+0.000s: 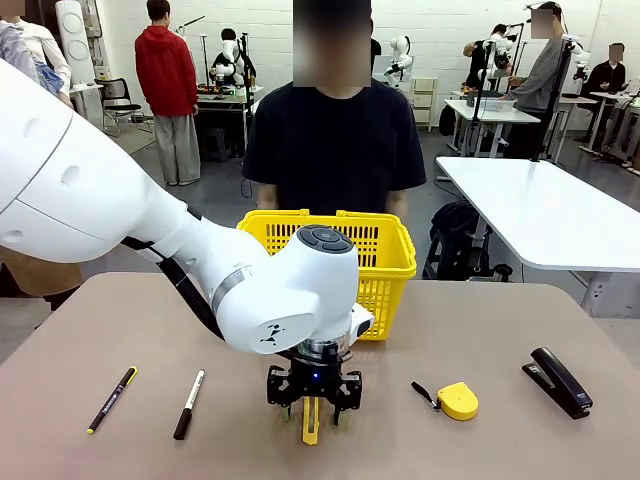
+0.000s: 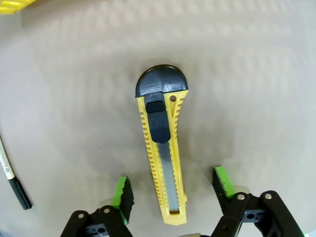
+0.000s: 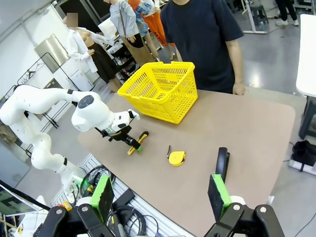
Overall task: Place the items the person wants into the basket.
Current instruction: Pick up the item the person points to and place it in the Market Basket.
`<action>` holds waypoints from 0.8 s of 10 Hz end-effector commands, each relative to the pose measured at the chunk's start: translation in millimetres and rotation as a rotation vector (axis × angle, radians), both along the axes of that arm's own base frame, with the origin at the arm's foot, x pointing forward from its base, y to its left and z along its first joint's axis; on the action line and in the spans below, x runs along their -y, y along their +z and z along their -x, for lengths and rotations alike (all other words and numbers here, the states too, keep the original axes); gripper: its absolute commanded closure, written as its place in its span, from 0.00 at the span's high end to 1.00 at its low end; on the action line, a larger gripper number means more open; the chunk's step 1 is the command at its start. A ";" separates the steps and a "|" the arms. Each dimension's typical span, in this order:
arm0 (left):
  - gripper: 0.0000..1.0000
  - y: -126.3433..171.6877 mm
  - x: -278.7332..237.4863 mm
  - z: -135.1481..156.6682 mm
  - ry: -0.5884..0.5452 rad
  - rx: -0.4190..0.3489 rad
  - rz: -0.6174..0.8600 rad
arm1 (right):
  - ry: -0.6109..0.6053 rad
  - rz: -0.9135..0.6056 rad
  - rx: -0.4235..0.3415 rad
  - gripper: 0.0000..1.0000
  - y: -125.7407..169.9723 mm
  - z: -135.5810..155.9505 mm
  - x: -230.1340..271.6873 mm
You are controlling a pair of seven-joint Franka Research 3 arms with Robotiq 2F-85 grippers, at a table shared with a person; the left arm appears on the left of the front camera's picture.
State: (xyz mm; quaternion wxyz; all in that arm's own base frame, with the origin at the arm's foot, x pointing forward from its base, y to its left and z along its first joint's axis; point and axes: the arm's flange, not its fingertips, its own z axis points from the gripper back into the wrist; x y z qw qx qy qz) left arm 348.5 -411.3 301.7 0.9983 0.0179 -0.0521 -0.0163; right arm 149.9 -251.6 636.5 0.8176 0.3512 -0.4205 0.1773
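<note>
A slim yellow-and-black utility knife point(image 1: 311, 425) point(image 2: 163, 148) lies flat on the tan table near its front edge. My left gripper point(image 1: 312, 405) point(image 2: 173, 185) is lowered over it, open, with a green pad on either side of the knife's handle and a gap at each pad. To the left lie a thin black pen point(image 1: 112, 398) and a white marker with a black cap point(image 1: 189, 403) point(image 2: 12, 182). The yellow basket point(image 1: 385, 250) point(image 3: 163, 96) stands behind my left arm, in front of the person point(image 1: 335, 140). High off the table's near right side, my right gripper point(image 3: 160, 190) is open and holds nothing.
A round yellow tape measure point(image 1: 458, 400) point(image 3: 176, 158) and a black stapler point(image 1: 557, 381) point(image 3: 222, 163) lie on the right part of the table. The person's hands rest at the far edge beside the basket. A white table point(image 1: 560, 210) stands off to the right.
</note>
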 end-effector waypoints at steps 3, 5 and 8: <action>0.00 -2.2 -3.3 2.7 -0.001 0.033 0.037 | 0.010 -0.009 0.021 1.00 2.2 -1.3 -0.8; 0.05 -0.6 -3.9 2.4 0.001 0.034 0.039 | 0.010 -0.009 0.021 1.00 2.2 -1.3 -0.8; 0.00 1.3 -5.1 2.3 0.000 0.035 0.041 | 0.010 -0.009 0.021 1.00 2.2 -1.3 -0.8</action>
